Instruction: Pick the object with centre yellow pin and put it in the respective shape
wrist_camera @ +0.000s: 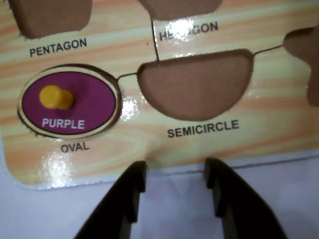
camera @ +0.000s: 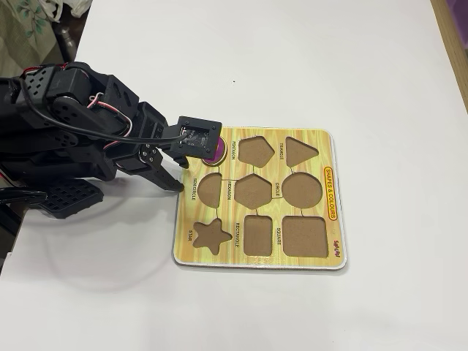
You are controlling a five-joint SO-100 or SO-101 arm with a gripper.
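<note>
Fixed view is showing the white table (camera: 365, 66) carrying the yellow puzzle board (camera: 333, 157), with the black arm (camera: 80, 124) reaching in from the left and hanging over the board's left edge. Most recesses are sitting empty: the semicircle recess (wrist_camera: 197, 82) is bare brown. Wrist view is showing the purple oval piece (wrist_camera: 82, 102) lying inside the oval recess (wrist_camera: 112, 82), seemingly flush, though glare is making the rim hard to judge. Its yellow knob (wrist_camera: 56, 97) is pointing up. The gripper (wrist_camera: 175, 172) is hovering just off the board edge near the semicircle label, fingers (wrist_camera: 134, 179) spread apart and grasping nothing. Placement is looking done; release step is finishing. Next move is probably calling for lifting clear without nudging the board.
</note>
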